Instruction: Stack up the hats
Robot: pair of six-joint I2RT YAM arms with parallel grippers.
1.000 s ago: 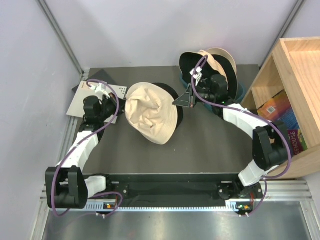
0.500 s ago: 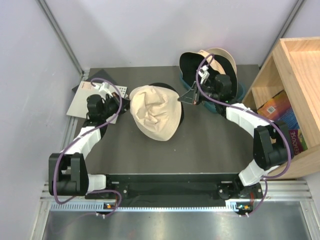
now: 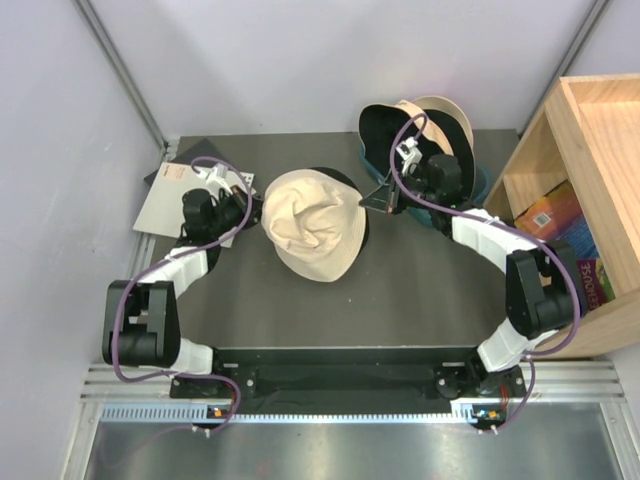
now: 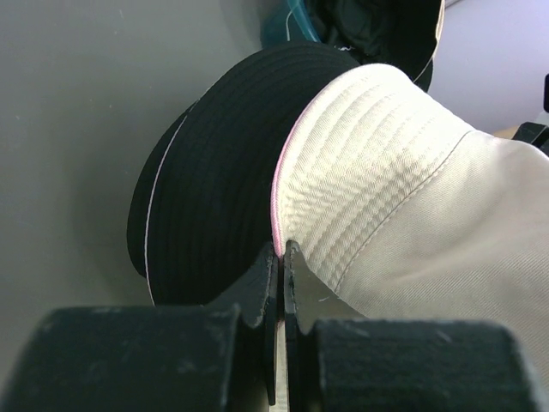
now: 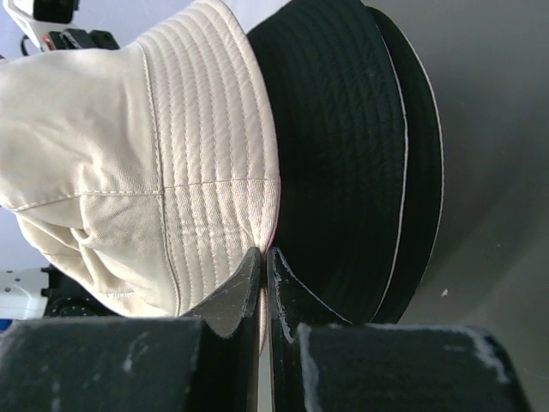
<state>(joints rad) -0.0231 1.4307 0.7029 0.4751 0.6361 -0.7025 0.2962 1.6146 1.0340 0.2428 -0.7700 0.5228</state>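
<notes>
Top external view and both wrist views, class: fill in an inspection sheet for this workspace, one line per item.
Surface: dark grey table, matte.
Job's things: cream hat held up over a black hat mid-table; more hats at the rear, at the teal tub.
Clutter: white sheet by the left arm.
Grippers: left gripper and right gripper both shut on the cream hat's brim, on opposite sides.
Cables: purple cables looped along both arms.
Surroundings: wooden shelf with books on the right; pale walls.
</notes>
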